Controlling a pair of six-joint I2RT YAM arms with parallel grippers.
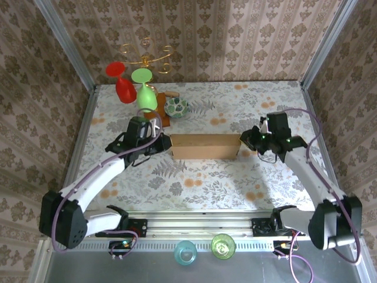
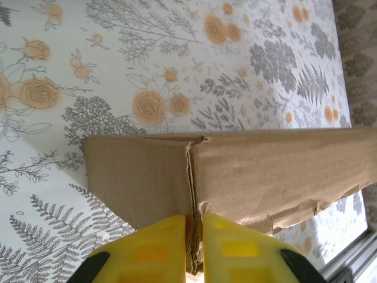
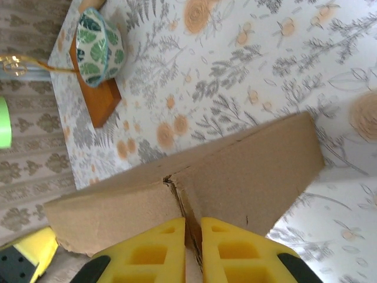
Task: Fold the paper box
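Note:
The tan paper box [image 1: 204,146] sits mid-table as a shallow rectangular shape with its ends raised. My left gripper [image 1: 164,141] is shut on the cardboard edge at the box's left end; in the left wrist view the yellow fingers [image 2: 154,250] pinch a doubled cardboard edge of the paper box [image 2: 265,171] between them. My right gripper [image 1: 246,140] is shut on the right end; in the right wrist view its yellow fingers [image 3: 235,250] clamp the folded edge of the paper box [image 3: 247,171].
A reddish wooden board [image 3: 99,97] with a leaf-patterned bowl [image 1: 176,107] lies behind the box. Red [image 1: 122,82] and green [image 1: 145,89] goblets and a gold stand [image 1: 147,56] stand at the back left. Two small cups [image 1: 205,250] sit at the near edge.

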